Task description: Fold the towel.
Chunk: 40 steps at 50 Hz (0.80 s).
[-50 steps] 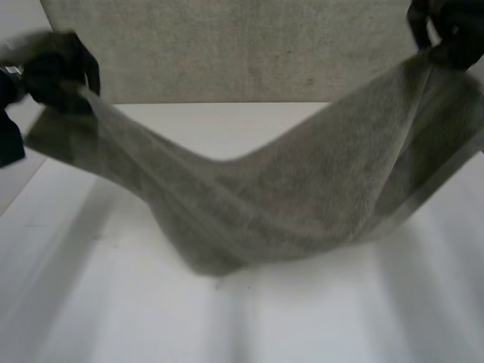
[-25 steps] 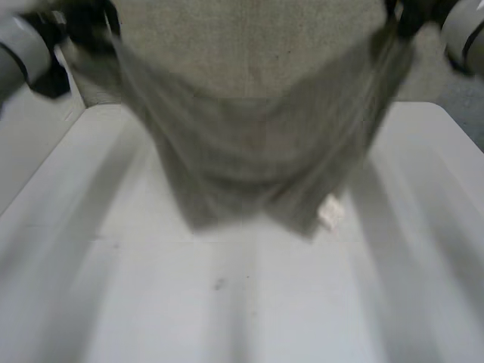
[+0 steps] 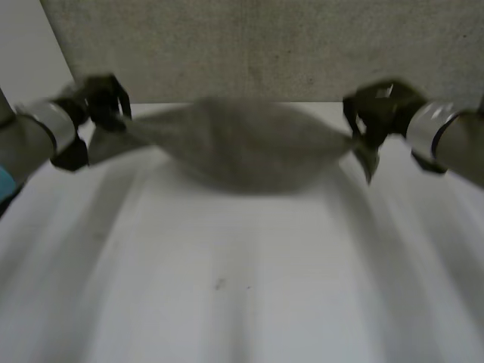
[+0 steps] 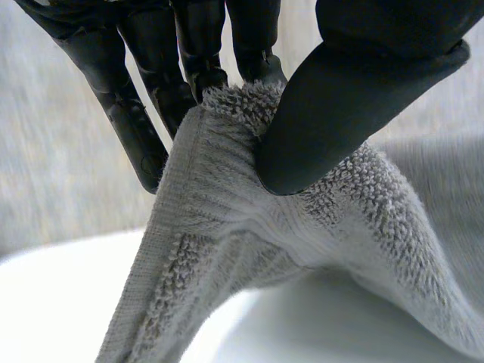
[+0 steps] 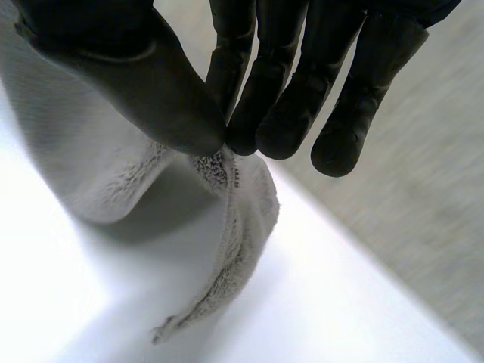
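Note:
A grey terry towel (image 3: pixel 246 147) hangs stretched between my two hands above the far part of the white table (image 3: pixel 242 287), sagging in its middle. My left hand (image 3: pixel 98 102) pinches one end of it; in the left wrist view the thumb (image 4: pixel 340 113) presses the towel's corner (image 4: pixel 227 197) against the fingers (image 4: pixel 144 113). My right hand (image 3: pixel 378 110) pinches the other end; in the right wrist view its thumb (image 5: pixel 151 83) and fingers (image 5: pixel 287 98) clamp the towel's hemmed edge (image 5: pixel 234 212), and a short tail of cloth dangles below.
A grey felt-like wall (image 3: pixel 249 45) stands behind the table's far edge. The near part of the white table lies bare in front of the towel.
The towel was raised high and swung towards the wall half a second ago; now both hands are lower and level, with the towel pulled out flat and narrow between them.

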{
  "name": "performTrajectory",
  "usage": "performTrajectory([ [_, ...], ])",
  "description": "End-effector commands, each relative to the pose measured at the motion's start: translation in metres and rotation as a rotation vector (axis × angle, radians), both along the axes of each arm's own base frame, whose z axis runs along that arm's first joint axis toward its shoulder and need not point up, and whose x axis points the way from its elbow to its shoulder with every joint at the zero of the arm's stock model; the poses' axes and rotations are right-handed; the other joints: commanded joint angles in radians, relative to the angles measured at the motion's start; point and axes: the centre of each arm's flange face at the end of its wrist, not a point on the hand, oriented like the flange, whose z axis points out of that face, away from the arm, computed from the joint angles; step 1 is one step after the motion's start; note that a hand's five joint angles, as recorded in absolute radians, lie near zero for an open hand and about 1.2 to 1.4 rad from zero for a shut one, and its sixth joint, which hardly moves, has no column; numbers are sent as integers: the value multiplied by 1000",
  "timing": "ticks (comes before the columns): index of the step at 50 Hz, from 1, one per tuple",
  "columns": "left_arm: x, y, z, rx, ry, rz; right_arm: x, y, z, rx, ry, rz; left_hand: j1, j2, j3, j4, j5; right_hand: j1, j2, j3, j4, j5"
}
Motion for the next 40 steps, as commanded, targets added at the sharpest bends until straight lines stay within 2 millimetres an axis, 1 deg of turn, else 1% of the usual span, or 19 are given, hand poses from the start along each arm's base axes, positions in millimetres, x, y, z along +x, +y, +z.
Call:
performTrajectory([
  [1, 3, 20, -70, 134, -141, -36, -5, 11, -90, 223, 177, 39, 213, 179, 180, 177, 199, 77, 61, 62, 42, 46],
  [3, 4, 28, -81, 150, -189, -56, -9, 16, -101, 252, 211, 48, 213, 179, 180, 177, 199, 77, 61, 62, 42, 46],
  [6, 4, 31, -82, 153, -200, -60, -11, 18, -102, 256, 215, 49, 213, 179, 180, 177, 199, 77, 61, 62, 42, 46],
  [14, 6, 40, -61, 110, -198, -57, -17, 36, -80, 232, 219, 59, 213, 179, 180, 177, 199, 77, 61, 62, 42, 46],
  [19, 7, 52, -46, 79, -194, -56, -29, 65, -67, 236, 322, 125, 213, 179, 180, 177, 199, 77, 61, 62, 42, 46],
  [22, 7, 56, -44, 76, -194, -57, -37, 71, -69, 263, 355, 137, 213, 179, 180, 177, 199, 77, 61, 62, 42, 46],
  [24, 6, 65, -42, 76, -195, -70, -53, 84, -70, 319, 407, 155, 213, 179, 180, 177, 199, 77, 61, 62, 42, 46],
  [25, 6, 66, -42, 76, -195, -70, -53, 84, -70, 319, 407, 156, 213, 179, 180, 177, 199, 77, 61, 62, 42, 46],
  [27, 1, 76, -38, 67, -194, -88, -66, 100, -63, 348, 427, 169, 213, 179, 180, 177, 199, 77, 61, 62, 42, 46],
  [28, 1, 76, -38, 67, -194, -88, -67, 100, -63, 348, 427, 169, 213, 179, 180, 177, 199, 77, 61, 62, 42, 46],
  [30, 0, 82, -37, 67, -195, -97, -83, 114, -57, 375, 420, 164, 213, 179, 180, 177, 199, 77, 61, 62, 42, 46],
  [31, 0, 82, -37, 67, -195, -97, -83, 114, -57, 375, 420, 164, 213, 179, 180, 177, 199, 77, 61, 62, 42, 46],
  [32, -1, 85, -37, 68, -195, -103, -90, 123, -56, 395, 412, 173, 213, 179, 180, 177, 199, 77, 61, 62, 42, 46],
  [33, -1, 85, -37, 68, -195, -103, -90, 123, -56, 395, 412, 173, 213, 179, 180, 177, 199, 77, 61, 62, 42, 46],
  [35, -4, 89, -35, 64, -196, -114, -95, 145, -54, 429, 398, 225, 213, 179, 180, 177, 199, 77, 61, 62, 42, 46],
  [36, -4, 89, -35, 64, -196, -114, -96, 145, -53, 429, 398, 225, 213, 179, 180, 177, 199, 77, 61, 62, 42, 46],
  [38, -6, 92, -35, 61, -196, -123, -99, 164, -53, 477, 410, 285, 213, 179, 180, 177, 199, 77, 61, 62, 42, 46],
  [39, -6, 92, -35, 61, -196, -123, -99, 164, -53, 477, 410, 285, 213, 179, 180, 177, 199, 77, 61, 62, 42, 46],
  [40, -6, 93, -35, 63, -196, -123, -101, 167, -50, 483, 410, 314, 213, 179, 180, 177, 199, -82, -98, -96, -117, -113],
])
